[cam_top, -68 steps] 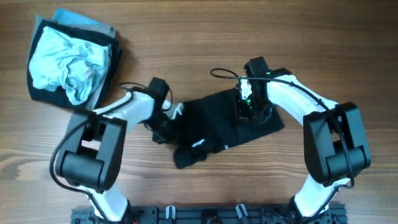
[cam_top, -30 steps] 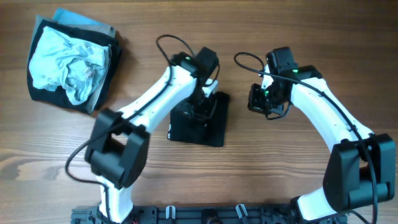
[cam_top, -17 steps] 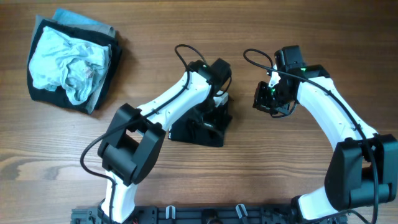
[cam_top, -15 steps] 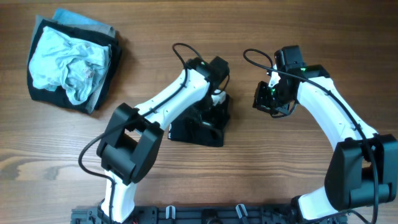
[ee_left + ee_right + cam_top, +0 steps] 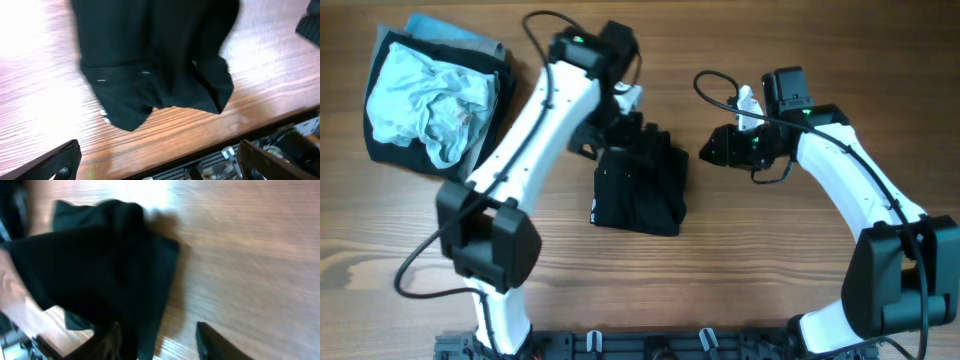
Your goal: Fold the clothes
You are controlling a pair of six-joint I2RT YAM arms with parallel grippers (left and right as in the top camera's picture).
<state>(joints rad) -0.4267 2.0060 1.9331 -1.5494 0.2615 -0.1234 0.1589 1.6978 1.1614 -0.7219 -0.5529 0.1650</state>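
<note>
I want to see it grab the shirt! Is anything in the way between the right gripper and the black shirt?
Nothing visible is. The right gripper hangs close beside the right edge of the folded black T-shirt, with only a bit of bare wooden table showing between them.

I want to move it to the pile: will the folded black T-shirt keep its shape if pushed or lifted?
Probably not. The black T-shirt looks soft: its edges lie wrinkled and uneven, so a lifted edge would likely droop and unfold. Pushed across the wooden table, it would probably bunch up.
</note>
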